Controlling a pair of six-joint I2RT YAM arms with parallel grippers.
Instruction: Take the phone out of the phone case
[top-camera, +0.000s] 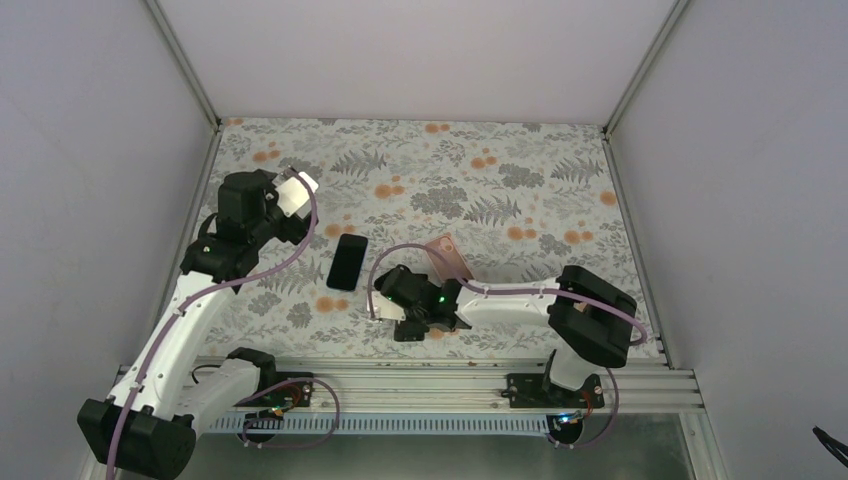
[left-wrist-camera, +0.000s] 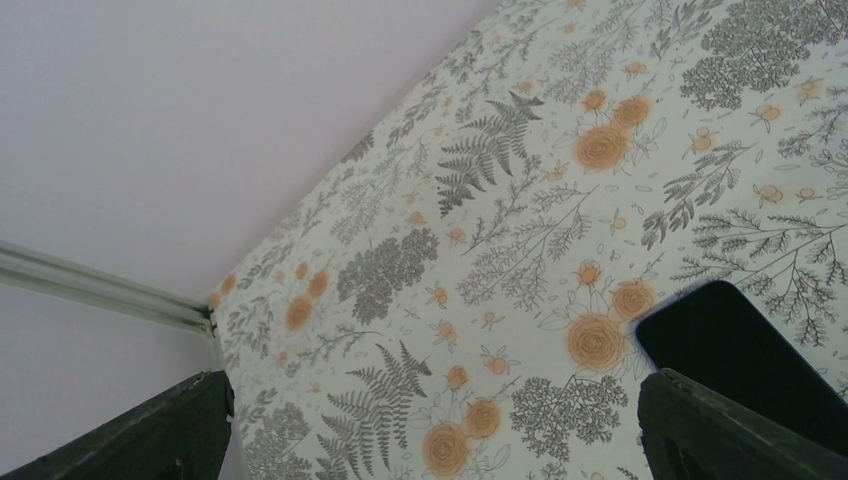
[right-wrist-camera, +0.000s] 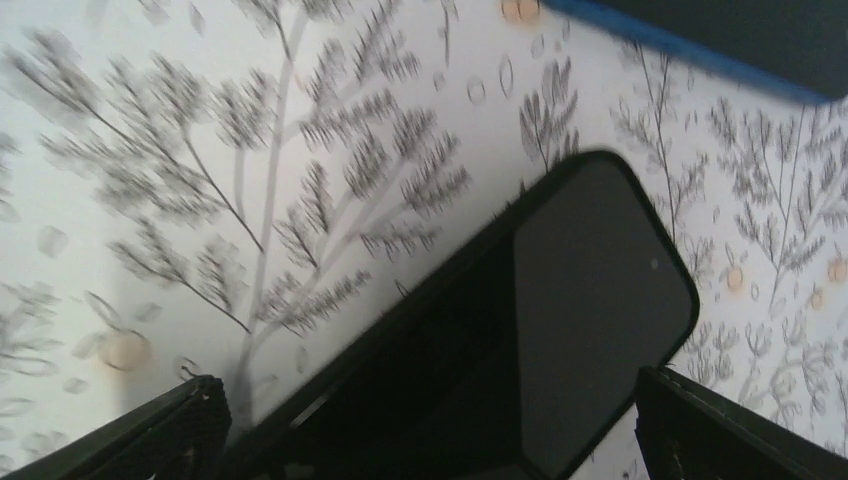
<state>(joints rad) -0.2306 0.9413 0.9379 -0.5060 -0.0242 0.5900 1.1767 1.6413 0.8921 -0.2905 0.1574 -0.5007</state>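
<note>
The black phone (top-camera: 347, 262) lies bare and flat on the floral table, screen up, left of centre. The pinkish phone case (top-camera: 449, 258) lies apart from it, just behind my right wrist. My right gripper (top-camera: 385, 292) is low, just right of the phone, and open. In the right wrist view a second black phone (right-wrist-camera: 590, 300) fills the space ahead of the gripper (right-wrist-camera: 425, 400), between the two fingers. My left gripper (top-camera: 290, 200) is raised, up and left of the phone, open and empty (left-wrist-camera: 430, 400). A corner of the phone (left-wrist-camera: 740, 350) shows by its right finger (left-wrist-camera: 720, 430).
White walls close in the table on three sides, and a metal rail (top-camera: 450, 380) runs along the near edge. A dark thing with a blue edge (right-wrist-camera: 720, 30) crosses the top right of the right wrist view; I cannot tell what it is.
</note>
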